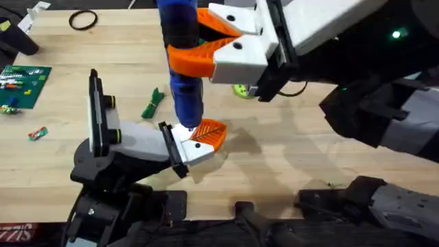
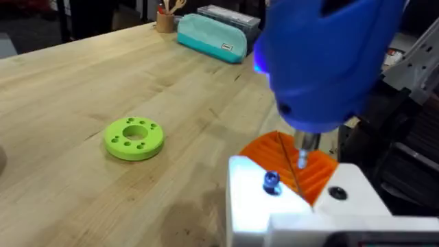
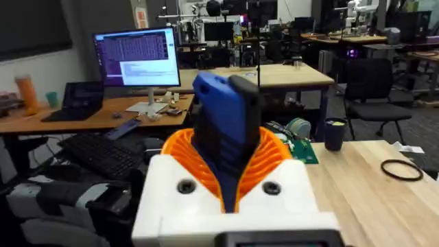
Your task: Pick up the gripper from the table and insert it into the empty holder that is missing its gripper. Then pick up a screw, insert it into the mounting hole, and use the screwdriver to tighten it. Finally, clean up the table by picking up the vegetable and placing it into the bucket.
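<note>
Matt wood-grain table (image 1: 288, 158); glossy blue plastic screwdriver (image 1: 182, 62); ribbed orange gripper (image 1: 211, 132).

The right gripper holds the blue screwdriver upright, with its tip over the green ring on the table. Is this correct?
Not quite. The right gripper does hold the screwdriver upright, but the overhead view shows its tip over the orange gripper in the holder, not the green ring.

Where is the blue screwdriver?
In the overhead view, the screwdriver stands upright mid-table, held by the right gripper, its tip over the gripper on the holder.

Wooden table (image 1: 288, 158) — green vegetable (image 1: 152, 103), black ring (image 1: 83, 20), circuit board (image 1: 24, 86).
</note>
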Available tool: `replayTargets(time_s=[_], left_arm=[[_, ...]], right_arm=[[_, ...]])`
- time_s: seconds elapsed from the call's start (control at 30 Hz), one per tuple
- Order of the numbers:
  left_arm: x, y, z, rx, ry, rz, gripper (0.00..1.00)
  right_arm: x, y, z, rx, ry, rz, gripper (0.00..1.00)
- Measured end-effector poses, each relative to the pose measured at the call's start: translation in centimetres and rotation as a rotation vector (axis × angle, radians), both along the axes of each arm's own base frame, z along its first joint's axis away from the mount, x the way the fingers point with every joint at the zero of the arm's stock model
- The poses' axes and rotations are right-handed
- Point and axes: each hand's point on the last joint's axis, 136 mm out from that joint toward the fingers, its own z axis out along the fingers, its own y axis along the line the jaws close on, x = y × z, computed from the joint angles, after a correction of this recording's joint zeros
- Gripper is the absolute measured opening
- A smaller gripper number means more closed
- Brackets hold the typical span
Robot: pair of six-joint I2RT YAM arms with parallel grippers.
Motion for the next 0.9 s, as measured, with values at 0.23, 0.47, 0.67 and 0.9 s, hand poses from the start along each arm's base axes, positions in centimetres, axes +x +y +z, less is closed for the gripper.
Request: replayTargets(time_s=[0.23,0.47,0.67,0.9], left_arm=[[0.0,0.0,0.0,0.0,0.0,0.0,0.018],[0.0,0.0,0.0,0.0,0.0,0.0,0.018],[0.0,0.0,0.0,0.0,0.0,0.0,0.018],[0.0,0.0,0.0,0.0,0.0,0.0,0.018]], right_arm=[[0.4,0.0,0.1,0.009,0.007,-0.026,0.05],[0.3,0.2,0.2,0.013,0.007,-0.032,0.05],[0.6,0.3,0.0,0.01,0.011,-0.037,0.05],[1.1,0.7,-0.7,-0.004,0.021,-0.044,0.05]])
